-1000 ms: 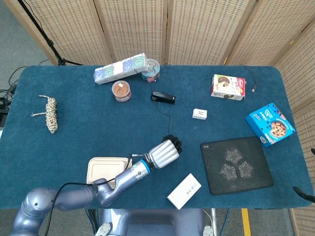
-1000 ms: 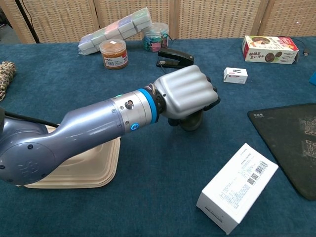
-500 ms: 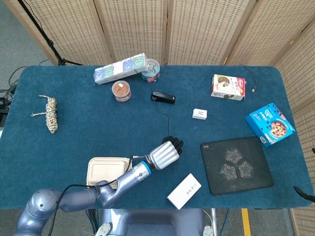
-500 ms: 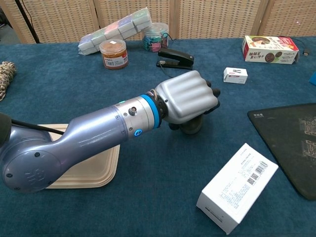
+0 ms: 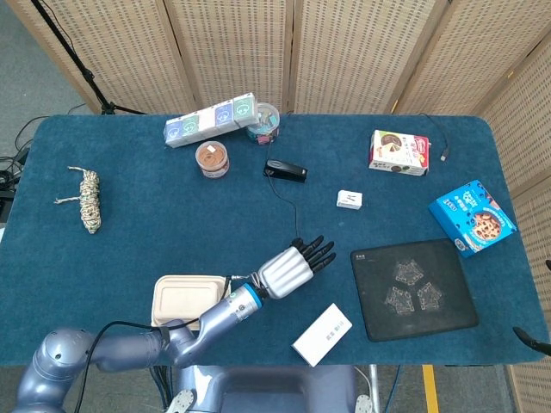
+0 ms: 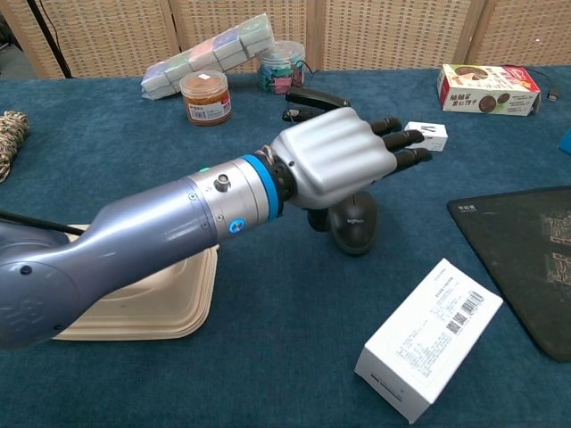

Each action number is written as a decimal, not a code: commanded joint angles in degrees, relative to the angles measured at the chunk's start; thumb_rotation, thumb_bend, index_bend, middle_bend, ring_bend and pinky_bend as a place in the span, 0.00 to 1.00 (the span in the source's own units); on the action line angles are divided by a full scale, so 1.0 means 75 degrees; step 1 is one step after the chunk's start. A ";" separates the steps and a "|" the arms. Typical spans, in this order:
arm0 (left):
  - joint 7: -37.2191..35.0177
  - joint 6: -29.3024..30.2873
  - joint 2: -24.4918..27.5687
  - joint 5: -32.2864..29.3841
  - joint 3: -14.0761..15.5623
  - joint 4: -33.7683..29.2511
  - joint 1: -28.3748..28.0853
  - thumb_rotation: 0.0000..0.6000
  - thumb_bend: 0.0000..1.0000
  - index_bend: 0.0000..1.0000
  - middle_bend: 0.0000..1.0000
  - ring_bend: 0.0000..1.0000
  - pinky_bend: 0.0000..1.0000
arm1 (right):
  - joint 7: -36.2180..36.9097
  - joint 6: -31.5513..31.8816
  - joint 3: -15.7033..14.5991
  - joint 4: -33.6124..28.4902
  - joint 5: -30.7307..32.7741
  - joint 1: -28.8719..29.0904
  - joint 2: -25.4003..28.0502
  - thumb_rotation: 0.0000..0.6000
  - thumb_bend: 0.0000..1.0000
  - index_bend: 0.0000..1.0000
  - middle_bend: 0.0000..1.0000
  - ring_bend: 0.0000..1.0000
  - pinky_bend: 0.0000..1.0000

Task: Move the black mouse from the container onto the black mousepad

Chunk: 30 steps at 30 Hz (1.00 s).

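Blue-clothed table point(image 5: 172, 206), woven folding screens point(image 5: 232, 47) behind, grey floor point(image 5: 26, 77)

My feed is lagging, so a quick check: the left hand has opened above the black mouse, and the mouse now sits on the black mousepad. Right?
Not quite. The left hand is open above the black mouse, but the mouse sits on the blue tablecloth, well short of the black mousepad. The chest view shows bare cloth between them.

Open cloth toward the pad, one box nearby

From the black mouse point(image 6: 354, 223), bare blue table point(image 5: 129, 249) runs at 3 o'clock to the black mousepad point(image 5: 413, 288); the white box point(image 5: 322, 334) lies at 5 o'clock, just off that lane.
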 commanded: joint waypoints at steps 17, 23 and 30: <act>-0.2506 0.1639 0.5626 -0.0435 0.0475 -0.4645 0.2468 1.00 0.03 0.00 0.00 0.00 0.00 | -0.1106 -0.0536 0.0122 -0.0312 0.0329 0.0373 -0.0363 1.00 0.00 0.00 0.00 0.00 0.00; -0.3814 0.2603 0.6706 -0.0168 0.1125 -0.4883 0.3650 1.00 0.03 0.00 0.00 0.00 0.00 | -0.1886 -0.1021 0.0402 -0.0886 0.0849 0.0804 -0.0391 1.00 0.00 0.00 0.00 0.00 0.00; -0.5009 0.3661 0.7082 -0.0148 0.1661 -0.4542 0.4857 1.00 0.03 0.00 0.00 0.00 0.00 | -0.3148 -0.1717 0.0706 -0.1745 0.1738 0.1469 -0.0682 1.00 0.00 0.00 0.00 0.00 0.00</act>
